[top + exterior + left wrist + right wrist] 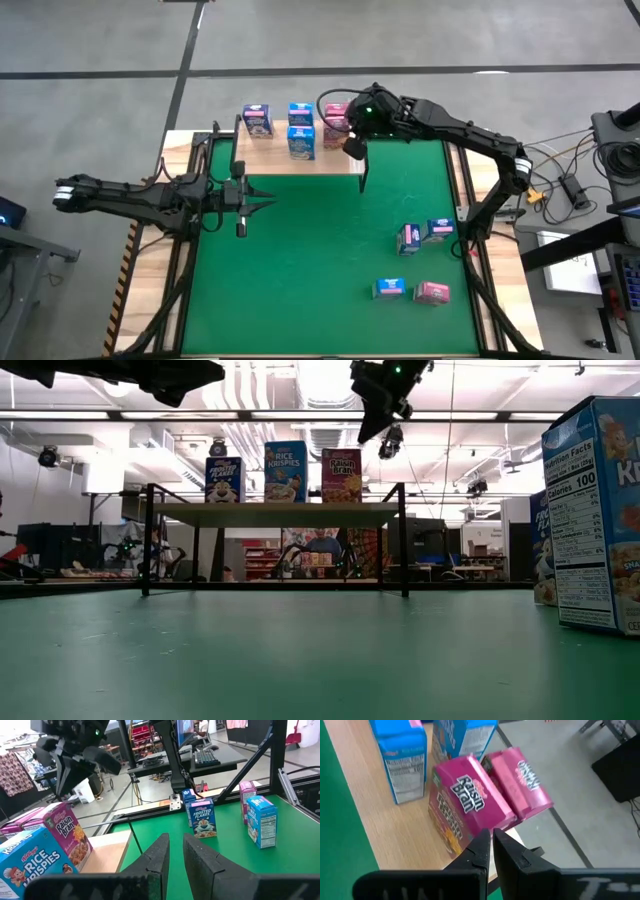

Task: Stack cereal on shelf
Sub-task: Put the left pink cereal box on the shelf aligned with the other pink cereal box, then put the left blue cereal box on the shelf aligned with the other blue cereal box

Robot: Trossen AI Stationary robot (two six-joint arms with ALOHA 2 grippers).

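Green mat (pixel 320 260) before a cluttered workshop; both grippers (pixel 357 148) (pixel 262 203) closed, seemingly empty.

- We count five cereal boxes (pixel 301 142) on the shelf (pixel 345 163).
- We count four cereal boxes (pixel 409 238) on the green mat (pixel 300 270).
- One shelf, two arms.

Grey concrete floor (pixel 330 35) surrounds the tabletop, while strip lights (pixel 250 415) and pipes line the workshop ceiling.
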